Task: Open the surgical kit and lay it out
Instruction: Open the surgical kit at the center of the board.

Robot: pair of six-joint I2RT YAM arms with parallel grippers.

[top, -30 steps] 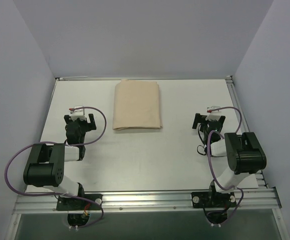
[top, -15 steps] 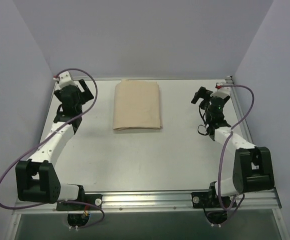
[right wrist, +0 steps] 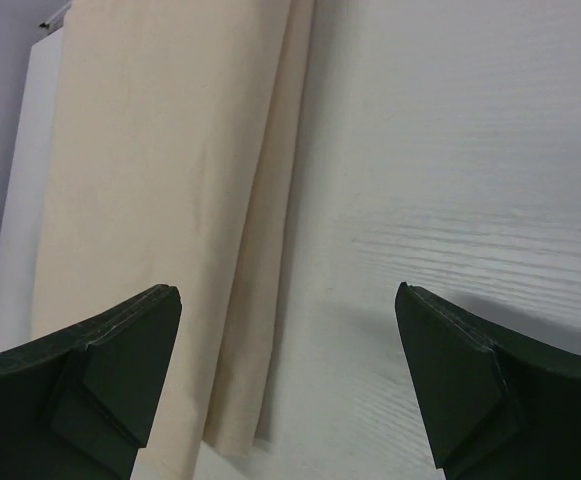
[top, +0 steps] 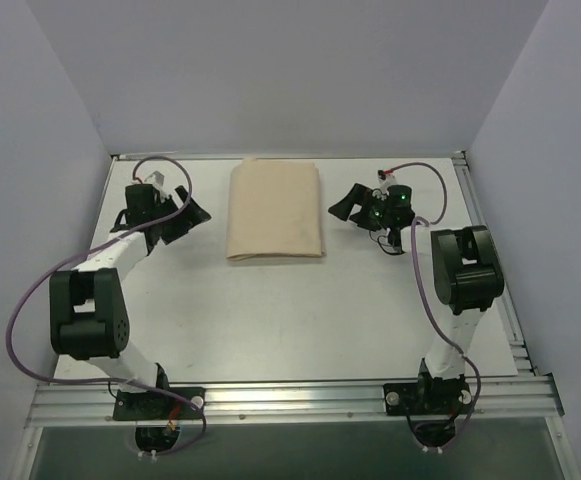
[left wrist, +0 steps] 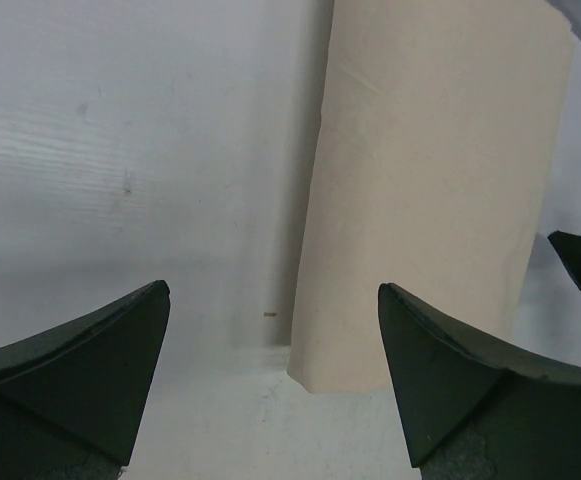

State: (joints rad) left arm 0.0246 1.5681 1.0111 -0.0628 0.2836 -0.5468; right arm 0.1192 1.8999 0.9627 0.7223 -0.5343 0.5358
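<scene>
The surgical kit (top: 275,212) is lying as a closed bundle toward the far middle of the surface (top: 270,320), and nothing is showing but its beige cloth wrap (left wrist: 430,180). Any tray or instruments are sitting out of sight inside. The two arms are flanking it. The left claw (top: 185,214) is hanging just off the bundle's left edge and pointing in at it. The right claw (top: 349,208) is mirroring that near the right edge. Neither is touching the cloth.

Both claws are spread wide and carrying nothing, and each wrist view is showing a broad gap between its dark fingers (right wrist: 100,370).

By my reading this is the very start of the opening step: lined up on the wrap, no fold lifted yet. The right wrist view is showing stacked layers running along the side facing that claw, so that looks like the loose flap to go for.

The next move is calling for a low reach, with one fingertip sliding along the surface under the top layer only. Then comes a pinch and a peel outward, while the other claw is steadying the bundle so it isn't dragging along.
</scene>
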